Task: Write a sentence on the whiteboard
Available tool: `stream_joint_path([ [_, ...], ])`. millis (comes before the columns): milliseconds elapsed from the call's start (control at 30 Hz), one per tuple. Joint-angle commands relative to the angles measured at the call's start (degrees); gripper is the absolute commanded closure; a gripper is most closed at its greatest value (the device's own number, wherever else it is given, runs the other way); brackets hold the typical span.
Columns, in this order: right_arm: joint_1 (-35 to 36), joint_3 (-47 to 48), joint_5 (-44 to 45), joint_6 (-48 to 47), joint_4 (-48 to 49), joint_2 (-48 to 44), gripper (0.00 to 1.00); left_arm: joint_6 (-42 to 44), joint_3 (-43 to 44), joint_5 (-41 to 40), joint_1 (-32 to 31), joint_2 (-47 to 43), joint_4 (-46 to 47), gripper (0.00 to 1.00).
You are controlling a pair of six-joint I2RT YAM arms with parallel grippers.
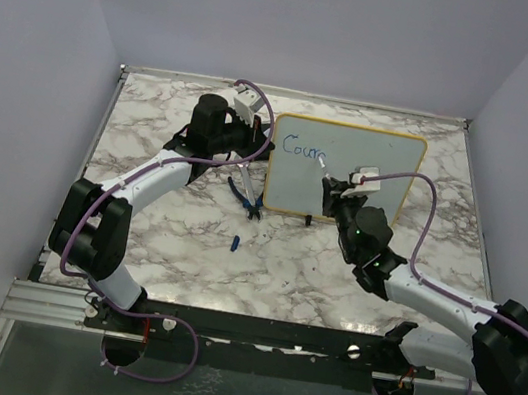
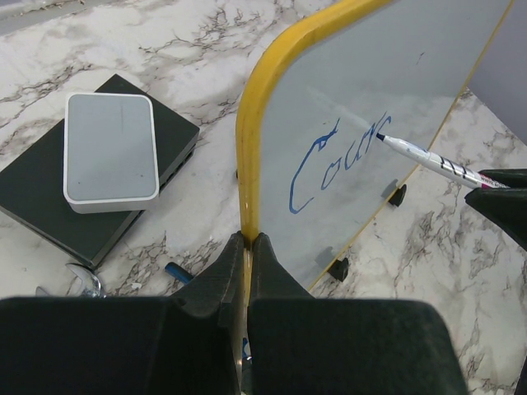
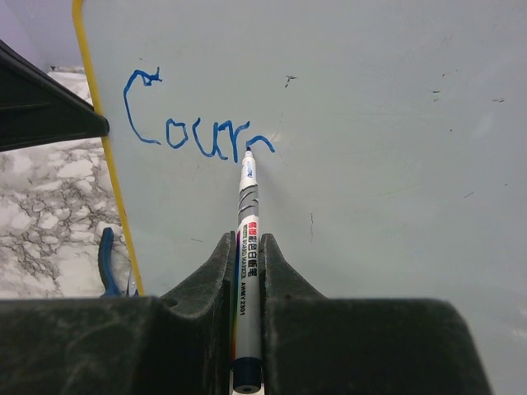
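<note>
The whiteboard [image 1: 377, 191] stands upright at the back middle of the marble table, its yellow frame [image 2: 247, 148] around a white face [image 3: 370, 123]. My left gripper [image 2: 248, 240] is shut on the frame's left edge. My right gripper [image 3: 248, 240] is shut on a white marker [image 3: 249, 247], which also shows in the left wrist view as the marker [image 2: 428, 160]. Its tip touches the board at the end of blue writing [image 3: 198, 136] that reads roughly "Courr". The same writing [image 1: 304, 150] sits at the board's upper left.
A small grey-and-black box [image 2: 111, 152] lies on the table left of the board. A blue marker cap [image 1: 235, 243] lies in front of the board, and blue-handled pliers [image 1: 247, 198] lie by its lower left corner. Black feet [image 2: 398, 195] prop the board. Walls close three sides.
</note>
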Motion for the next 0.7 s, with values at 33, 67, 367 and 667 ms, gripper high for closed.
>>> stream_joint_path([
  [33,-0.36,-1.32,3.24,0.17,-2.91,-1.3,0.99,0.57,-0.11,1.02,-0.48,-1.09,-1.58,1.0],
  [67,-0.42,-1.31,3.45,0.05,-3.07,-1.39,0.99,0.55,-0.1,1.06,-0.48,-1.12,-1.6,1.0],
  [367,-0.43,-0.88,4.28,-0.87,-1.95,-1.74,0.99,0.52,-0.17,1.02,-0.52,-1.08,-1.58,1.0],
  [667,-0.39,1.06,4.55,-2.86,0.03,-1.27,0.99,0.56,-0.1,1.09,-0.57,-1.13,-1.6,1.0],
])
